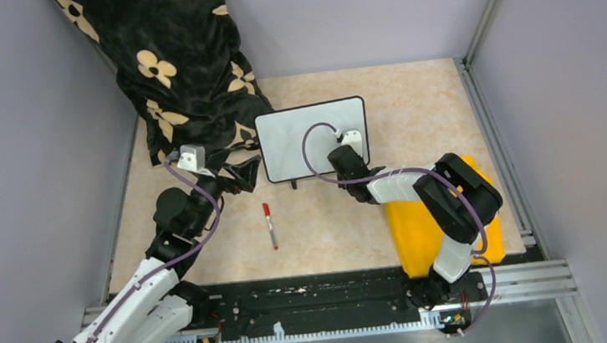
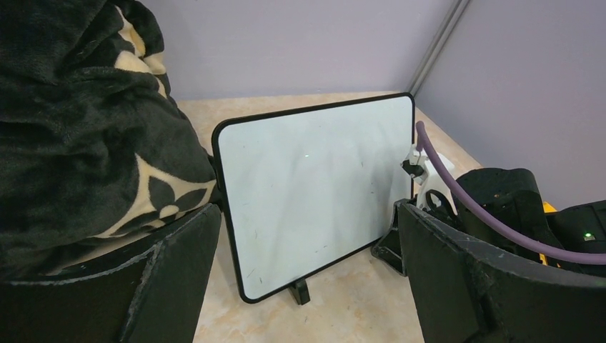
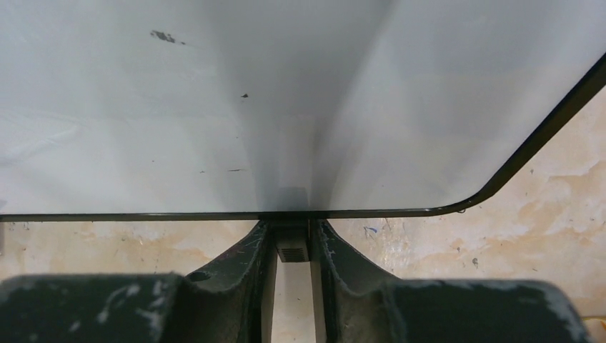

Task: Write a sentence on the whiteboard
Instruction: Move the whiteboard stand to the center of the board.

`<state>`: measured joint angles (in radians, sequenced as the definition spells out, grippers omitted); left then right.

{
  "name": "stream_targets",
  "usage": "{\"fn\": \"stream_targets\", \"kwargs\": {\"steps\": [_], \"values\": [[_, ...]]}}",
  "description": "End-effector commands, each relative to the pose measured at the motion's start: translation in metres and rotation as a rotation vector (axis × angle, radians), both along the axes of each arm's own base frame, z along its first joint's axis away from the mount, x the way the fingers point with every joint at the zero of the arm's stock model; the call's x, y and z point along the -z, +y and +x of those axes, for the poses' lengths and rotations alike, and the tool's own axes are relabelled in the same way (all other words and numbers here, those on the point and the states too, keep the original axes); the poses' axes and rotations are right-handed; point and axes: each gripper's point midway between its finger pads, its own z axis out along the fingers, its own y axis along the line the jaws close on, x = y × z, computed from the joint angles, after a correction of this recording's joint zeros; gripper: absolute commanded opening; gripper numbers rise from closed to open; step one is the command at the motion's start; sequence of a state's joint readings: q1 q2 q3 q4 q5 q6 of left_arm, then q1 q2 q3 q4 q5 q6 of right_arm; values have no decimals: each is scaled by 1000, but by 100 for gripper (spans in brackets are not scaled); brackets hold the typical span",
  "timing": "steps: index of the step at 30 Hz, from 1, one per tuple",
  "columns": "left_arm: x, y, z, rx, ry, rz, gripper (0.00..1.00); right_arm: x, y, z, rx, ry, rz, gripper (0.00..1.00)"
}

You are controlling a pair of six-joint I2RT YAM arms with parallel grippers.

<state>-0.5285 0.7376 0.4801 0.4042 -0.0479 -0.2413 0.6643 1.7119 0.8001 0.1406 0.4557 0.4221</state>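
Where the right gripper [image 3: 289, 227] meets the lower edge of the whiteboard [image 3: 286, 107], its two fingers [image 3: 236, 261] stand nearly together. Only a narrow slot is left between them, and in that slot sits one of the board's short black feet [image 3: 291, 246]. Both fingers lie against the sides of that foot, and their tips touch the thin black frame close to a rounded corner of the board. Seen from above, this arm reaches in from the right over a yellow object [image 1: 415, 232] lying on the table [image 1: 419, 101]. Its purple cable [image 1: 315, 149] loops in front of the board's face.

The left gripper [image 2: 309, 211] is spread wide with nothing in it. Its fingers frame the board from the left without touching it, with a black blanket patterned with cream flowers [image 2: 78, 136] just beside the left one.

The whiteboard stands on its feet toward the far middle of the table, its left edge either touching the blanket or just beside it; I cannot tell which. Its glossy white face carries a few small dark specks. A red marker [image 1: 270, 226] lies flat on the table nearer the arms, between them and well apart from both grippers.
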Motion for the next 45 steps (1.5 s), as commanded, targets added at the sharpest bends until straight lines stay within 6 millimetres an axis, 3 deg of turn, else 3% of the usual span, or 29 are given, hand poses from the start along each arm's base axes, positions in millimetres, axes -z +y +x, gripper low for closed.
{"fn": "stream_targets", "kwargs": {"steps": [1,13,21,30,33,38,45], "values": [[-17,-4,-2,19,-50,-13,99,-11,3,9,-5,-51,22,18],[-16,-7,-2,32,-46,-16,99,-2,-11,-20,-47,6,-41,8],[-17,-7,-3,37,-47,-20,99,0,0,-47,-111,18,-109,6],[-15,-8,-3,43,-40,-24,99,1,0,-58,-98,35,-93,6],[-16,-8,-3,44,-42,-26,99,-1,0,-59,-98,38,-86,14],[-15,-8,-3,44,-39,-25,99,-4,4,-62,-111,43,-61,37],[-15,-8,-3,41,-38,-24,99,-43,13,-70,-141,-8,-11,54]]}}
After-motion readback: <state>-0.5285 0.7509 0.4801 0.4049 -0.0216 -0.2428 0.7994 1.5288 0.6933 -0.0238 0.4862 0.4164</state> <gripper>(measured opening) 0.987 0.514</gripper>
